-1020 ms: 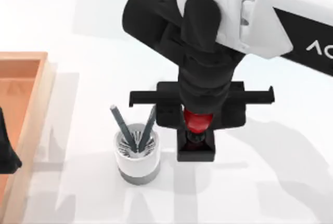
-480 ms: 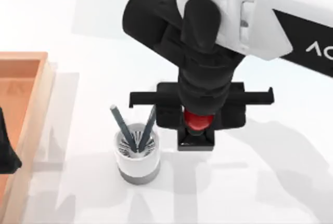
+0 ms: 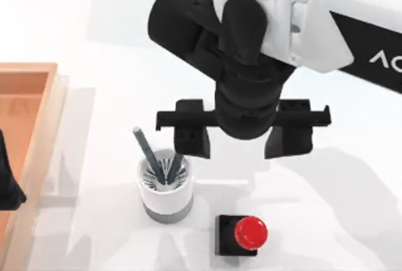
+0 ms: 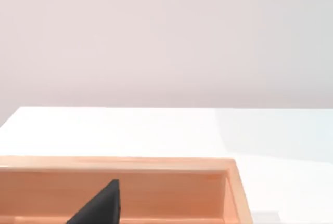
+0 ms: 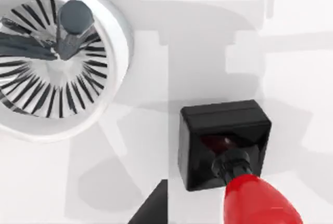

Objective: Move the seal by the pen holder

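Note:
The seal (image 3: 242,234), a black square block with a glossy red knob, stands upright on the table just right of the pen holder (image 3: 165,186), with a small gap between them. The pen holder is a white cup with a grey bottom band and two dark pens in it. My right gripper (image 3: 240,140) hangs open above and behind both, its fingers spread wide and holding nothing. In the right wrist view the seal (image 5: 223,138) sits beside the pen holder (image 5: 57,63). My left gripper (image 3: 6,183) is parked at the far left over a wooden tray.
A wooden tray (image 3: 31,70) lies along the table's left edge, and its rim (image 4: 156,164) also shows in the left wrist view. White table stretches to the right of the seal and behind the right arm.
The right gripper's fingers have spread apart and let go of the seal. The seal now stands free on the table, nearer the front edge, beside the pen holder.

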You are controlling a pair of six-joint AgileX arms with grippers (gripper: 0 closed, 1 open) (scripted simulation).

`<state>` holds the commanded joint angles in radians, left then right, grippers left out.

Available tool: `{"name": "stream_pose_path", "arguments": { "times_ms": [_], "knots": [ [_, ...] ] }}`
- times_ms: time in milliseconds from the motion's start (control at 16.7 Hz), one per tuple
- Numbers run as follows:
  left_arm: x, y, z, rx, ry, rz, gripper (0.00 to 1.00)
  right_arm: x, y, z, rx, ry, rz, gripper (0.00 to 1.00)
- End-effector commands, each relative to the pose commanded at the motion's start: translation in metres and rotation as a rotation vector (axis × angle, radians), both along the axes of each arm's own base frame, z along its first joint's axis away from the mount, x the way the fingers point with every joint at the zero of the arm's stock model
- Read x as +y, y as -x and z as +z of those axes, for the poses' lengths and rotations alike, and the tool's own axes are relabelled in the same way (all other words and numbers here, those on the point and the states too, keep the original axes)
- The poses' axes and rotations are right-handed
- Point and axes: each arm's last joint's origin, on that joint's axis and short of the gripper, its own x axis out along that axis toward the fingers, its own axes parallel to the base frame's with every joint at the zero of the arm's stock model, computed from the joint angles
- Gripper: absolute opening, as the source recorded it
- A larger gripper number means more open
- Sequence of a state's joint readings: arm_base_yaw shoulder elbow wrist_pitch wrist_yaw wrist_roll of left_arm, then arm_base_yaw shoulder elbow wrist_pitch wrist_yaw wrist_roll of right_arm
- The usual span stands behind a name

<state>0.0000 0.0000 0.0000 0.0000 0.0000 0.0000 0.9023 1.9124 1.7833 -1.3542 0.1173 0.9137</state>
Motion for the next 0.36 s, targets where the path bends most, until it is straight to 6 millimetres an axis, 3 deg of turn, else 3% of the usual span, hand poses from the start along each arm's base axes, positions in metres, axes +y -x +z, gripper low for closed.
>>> {"name": "stream_pose_path", "arguments": {
  "times_ms": [360],
  "knots": [
    [0.0000,0.0000,0.0000,0.000,0.000,0.000,1.00,0.0000,0.0000,0.0000,0.000,0.000,0.000,1.00]
  ]
}}
